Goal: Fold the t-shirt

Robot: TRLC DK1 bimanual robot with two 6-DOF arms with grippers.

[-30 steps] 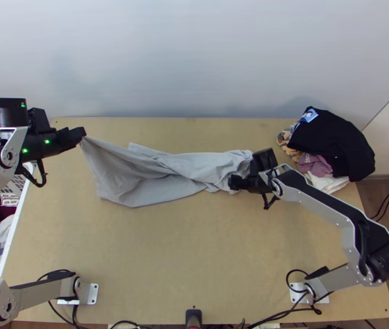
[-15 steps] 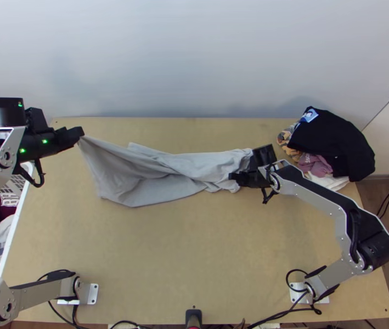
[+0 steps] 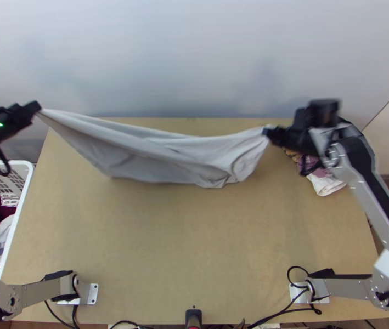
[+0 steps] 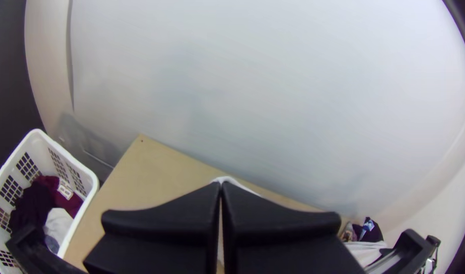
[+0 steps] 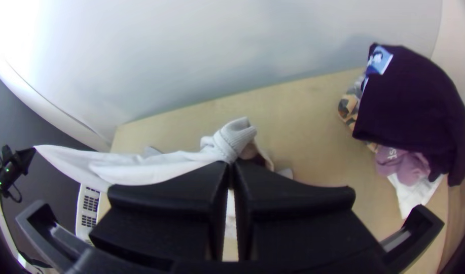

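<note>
T-shirt [image 3: 164, 156] is held stretched between two grippers above the worktop [image 3: 194, 241], one end pinched by the left pincer [image 3: 38, 108], the other by the right pincer [image 3: 266, 132]. Both pincers are seen closed to a narrow line, with pale grey cloth caught at the fingertips. Between them, the garment is slung in a long, creased sag, its slack middle hung lower than either grip; whether the bottom edge is touched by the wood cannot be told. A ribbed band [image 5: 232, 138] (cuff or collar, it cannot be told which) is bunched right at the tips of the right pincer.

Straightening is judged to be the step in hand, with the actual folding not yet begun. Next, the cloth would best be brought down evenly between the pincers and laid out flat before either grip is loosened. If one side were let go too soon, the thin fabric would likely be dropped in a heap.

On the outer side of the right pincer, a pile of clothes [image 5: 412, 111] is kept; on the near side of the left pincer, a white basket [image 3: 21, 216] of laundry is stationed.
</note>
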